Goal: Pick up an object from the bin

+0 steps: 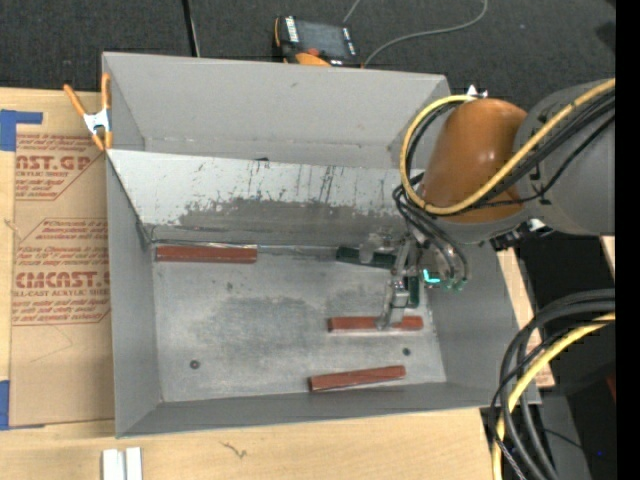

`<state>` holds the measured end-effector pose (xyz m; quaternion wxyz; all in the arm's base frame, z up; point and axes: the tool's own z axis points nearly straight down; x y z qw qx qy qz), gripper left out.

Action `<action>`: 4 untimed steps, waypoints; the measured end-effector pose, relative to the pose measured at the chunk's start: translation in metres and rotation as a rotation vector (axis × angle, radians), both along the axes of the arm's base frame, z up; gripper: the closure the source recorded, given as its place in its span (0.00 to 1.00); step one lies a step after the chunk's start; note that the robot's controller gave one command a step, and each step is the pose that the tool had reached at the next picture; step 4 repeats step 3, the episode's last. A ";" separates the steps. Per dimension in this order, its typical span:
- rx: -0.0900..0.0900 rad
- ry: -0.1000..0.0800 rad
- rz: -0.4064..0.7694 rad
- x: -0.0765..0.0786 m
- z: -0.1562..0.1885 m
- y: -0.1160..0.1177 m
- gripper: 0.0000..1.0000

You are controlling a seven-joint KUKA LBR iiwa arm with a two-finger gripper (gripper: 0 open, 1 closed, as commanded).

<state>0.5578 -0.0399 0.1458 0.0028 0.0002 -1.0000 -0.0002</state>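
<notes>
tool over right end of the middle reddish-brown bar

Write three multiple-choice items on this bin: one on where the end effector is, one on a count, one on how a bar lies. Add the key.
1. Where in the bin is the end effector?
A) at the left back corner
B) over the right part of the middle bar
C) over the front rim

2. How many red-brown bars lie in the bin?
A) two
B) three
C) five

3. How does the front bar lie?
A) on end
B) across another bar
C) flat, apart from the others

Key:
1 B: it hangs right over that bar's right part.
2 B: the back-left bar, the middle bar and the front bar.
3 C: bare floor shows all round it.
</notes>
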 end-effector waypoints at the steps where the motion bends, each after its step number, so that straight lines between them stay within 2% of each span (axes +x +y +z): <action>1: 0.000 0.002 0.004 -0.046 -0.080 0.001 0.00; 2: 0.000 -0.006 0.006 -0.043 -0.076 0.001 1.00; 3: 0.000 -0.015 -0.008 -0.048 0.089 0.015 1.00; 4: 0.000 -0.015 -0.008 -0.048 0.089 0.015 1.00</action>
